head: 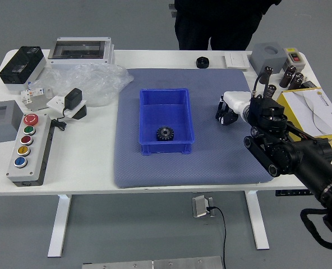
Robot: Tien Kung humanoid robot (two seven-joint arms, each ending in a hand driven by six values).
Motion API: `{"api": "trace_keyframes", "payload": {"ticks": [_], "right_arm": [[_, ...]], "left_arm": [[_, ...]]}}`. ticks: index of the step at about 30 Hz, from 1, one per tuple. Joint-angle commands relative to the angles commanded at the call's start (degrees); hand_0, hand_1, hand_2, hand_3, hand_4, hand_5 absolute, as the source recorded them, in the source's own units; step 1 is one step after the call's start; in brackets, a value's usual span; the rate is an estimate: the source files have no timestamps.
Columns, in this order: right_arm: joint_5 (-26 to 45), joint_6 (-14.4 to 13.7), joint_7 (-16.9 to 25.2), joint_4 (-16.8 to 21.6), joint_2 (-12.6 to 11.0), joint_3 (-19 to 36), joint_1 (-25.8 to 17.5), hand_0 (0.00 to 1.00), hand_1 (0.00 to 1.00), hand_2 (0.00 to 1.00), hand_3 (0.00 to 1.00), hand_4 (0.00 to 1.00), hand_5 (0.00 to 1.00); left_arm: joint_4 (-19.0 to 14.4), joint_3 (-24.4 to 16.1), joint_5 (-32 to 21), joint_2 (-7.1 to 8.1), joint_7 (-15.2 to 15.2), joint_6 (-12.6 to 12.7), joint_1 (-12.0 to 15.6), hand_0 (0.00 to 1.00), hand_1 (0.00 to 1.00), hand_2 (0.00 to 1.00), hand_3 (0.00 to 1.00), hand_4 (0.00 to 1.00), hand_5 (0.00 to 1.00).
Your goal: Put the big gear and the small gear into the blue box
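We see a white surface point(93, 162) with a blue-grey mat point(222, 162) reaching almost to its near edge, probably laid there to mark out the work area. On the mat's left half sits the open blue box point(162, 108), its long sides running from the far edge towards the near edge, its opening facing up, so a part can be lowered straight in. One dark toothed gear point(165, 133) lies inside, by the box's near wall; with nothing beside it to compare, we cannot say whether it is the big or the small one. From the right, the robot's right hand point(239, 102) reaches over the mat's right half, well apart from the box and tilted down towards the mat. Whether it is open, closed or gripping something we cannot tell, since its dark parts blend together; the second gear may be hidden there. We judge the task about half done, the next move being to secure that gear, lift it above the box's right wall and carry it left. Carried too low, it could catch the rim. Beyond the far edge stands a person in dark clothes point(213, 25), hands out of view.
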Motion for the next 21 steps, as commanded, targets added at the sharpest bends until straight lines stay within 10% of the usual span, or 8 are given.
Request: {"api": "trace_keyframes", "payload": {"ticks": [21], "right_arm": [[-0.14,-0.27,-0.53,1.01,-0.70,0.87,-0.17,0.511,0.400,0.460,0.544,0.599,0.130]], "left_arm": [[0.00,-0.06,-0.08,0.08,0.07,0.00,0.07,0.852,0.832,0.825,0.831,0.749,0.389]]}}
